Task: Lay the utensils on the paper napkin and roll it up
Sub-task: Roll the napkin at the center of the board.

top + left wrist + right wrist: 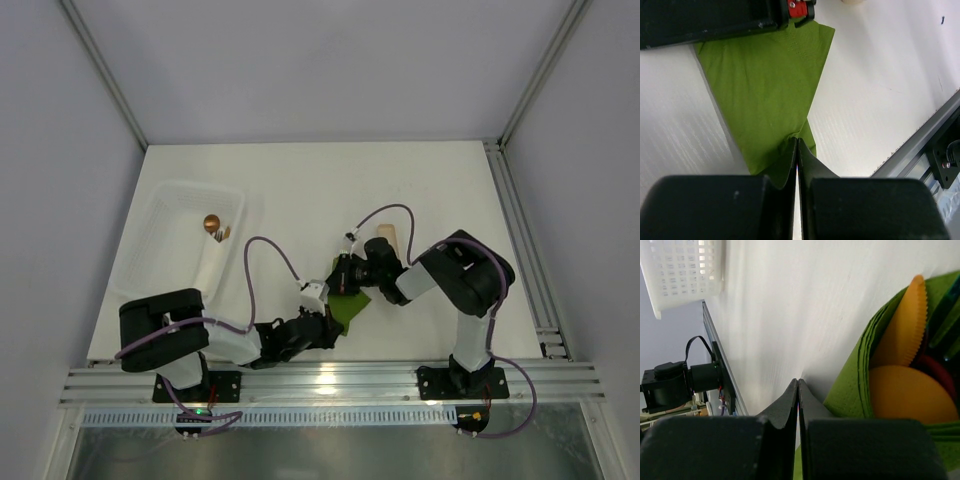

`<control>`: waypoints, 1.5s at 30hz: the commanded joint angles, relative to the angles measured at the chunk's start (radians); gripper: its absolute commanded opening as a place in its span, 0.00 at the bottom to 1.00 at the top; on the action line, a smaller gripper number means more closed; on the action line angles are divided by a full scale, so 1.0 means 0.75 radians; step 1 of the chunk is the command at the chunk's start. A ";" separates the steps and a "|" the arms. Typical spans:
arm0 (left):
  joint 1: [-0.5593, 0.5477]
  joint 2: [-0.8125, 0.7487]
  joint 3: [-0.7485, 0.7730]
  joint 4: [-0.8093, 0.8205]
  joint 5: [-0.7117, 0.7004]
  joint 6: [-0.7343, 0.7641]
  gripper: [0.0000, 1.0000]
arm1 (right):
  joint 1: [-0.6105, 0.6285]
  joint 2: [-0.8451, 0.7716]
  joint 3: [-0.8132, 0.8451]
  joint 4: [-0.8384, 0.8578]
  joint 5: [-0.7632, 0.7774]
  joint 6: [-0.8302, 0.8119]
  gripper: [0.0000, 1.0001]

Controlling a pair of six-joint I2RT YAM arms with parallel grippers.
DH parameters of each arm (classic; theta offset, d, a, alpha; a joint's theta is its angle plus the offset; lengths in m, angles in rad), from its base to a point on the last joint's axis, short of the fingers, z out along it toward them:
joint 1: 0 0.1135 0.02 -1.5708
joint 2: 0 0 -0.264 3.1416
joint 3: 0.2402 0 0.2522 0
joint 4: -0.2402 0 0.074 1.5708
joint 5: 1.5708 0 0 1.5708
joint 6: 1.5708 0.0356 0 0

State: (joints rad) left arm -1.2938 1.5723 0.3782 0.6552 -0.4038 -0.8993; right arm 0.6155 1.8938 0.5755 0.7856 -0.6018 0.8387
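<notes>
Grip on paper napkin (770,85), utensils (905,340) wrapped inside

Left gripper (797,144) is pinched shut on the paper napkin's corner. Right gripper (798,385), jaws pressed together, rests just beside the fold holding the orange utensils. White basket (160,190) sits well left of it.

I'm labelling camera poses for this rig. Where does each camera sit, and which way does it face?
Top external: above and behind the robot, looking down on the table; the left arm and right arm show.
Left wrist: on the left arm, looking along its shut left gripper at the paper napkin.
Right wrist: low over the table, looking past the shut right gripper toward the tray; orange utensils at right.
Shared: all three show the paper napkin.
</notes>
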 commanded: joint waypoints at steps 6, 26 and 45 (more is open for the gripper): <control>-0.005 0.070 -0.030 -0.103 -0.004 -0.001 0.00 | -0.062 0.081 0.141 -0.049 0.019 -0.071 0.04; -0.005 0.057 -0.036 -0.100 -0.010 -0.004 0.00 | -0.097 -0.060 0.259 -0.274 -0.001 -0.171 0.04; -0.005 0.053 -0.018 -0.129 -0.008 -0.002 0.00 | -0.052 -0.392 -0.043 -0.230 0.013 -0.106 0.04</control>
State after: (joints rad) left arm -1.2938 1.5990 0.3786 0.6884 -0.4084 -0.9173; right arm 0.5617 1.6039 0.5865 0.5091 -0.5861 0.7231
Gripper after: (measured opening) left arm 0.002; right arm 0.036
